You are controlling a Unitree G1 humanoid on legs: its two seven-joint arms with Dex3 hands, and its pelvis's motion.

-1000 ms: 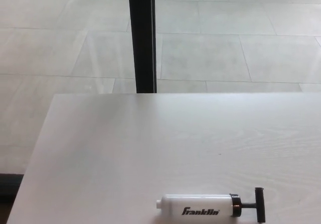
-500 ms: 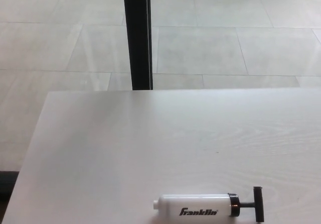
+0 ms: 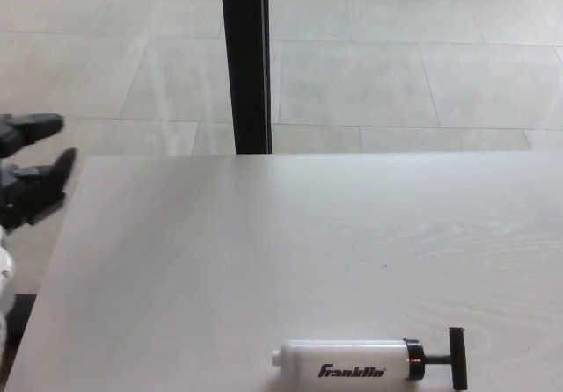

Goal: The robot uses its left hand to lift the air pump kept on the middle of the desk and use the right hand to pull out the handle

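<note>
A pale, whitish wood-grain desk [image 3: 264, 260] is filling the lower half of the frame, its far edge running straight across the middle and its left edge slanting down toward the lower left corner. Beyond the desk, a floor of large light grey tiles [image 3: 396, 67] is spreading across the upper half, with thin darker grout lines crossing it. A black vertical post [image 3: 244, 58] is standing at upper centre, running from the top edge down to the desk's far edge, and soft glare is lying over the tiles on both sides of it.

The air pump [image 3: 369, 367] is lying on its side near the bottom edge of the frame, a little right of centre, well apart from the desk's left edge. Its white barrel is pointing left, ending in a small white nozzle. At the right end a black collar is meeting a short black rod, which is carrying a black T-shaped handle [image 3: 455, 358] standing crosswise to the barrel. The word "Franklin" is showing in slanted black script along the barrel's side.

The robot's left hand [image 3: 31, 177] is entering at the far left edge, at mid height, just off the desk's left corner and over the floor. Its black fingers [image 3: 40, 127] are spread apart and holding nothing, far from the pump. A bit of white arm is showing below it at the left edge. The right hand is not appearing in the frame.
</note>
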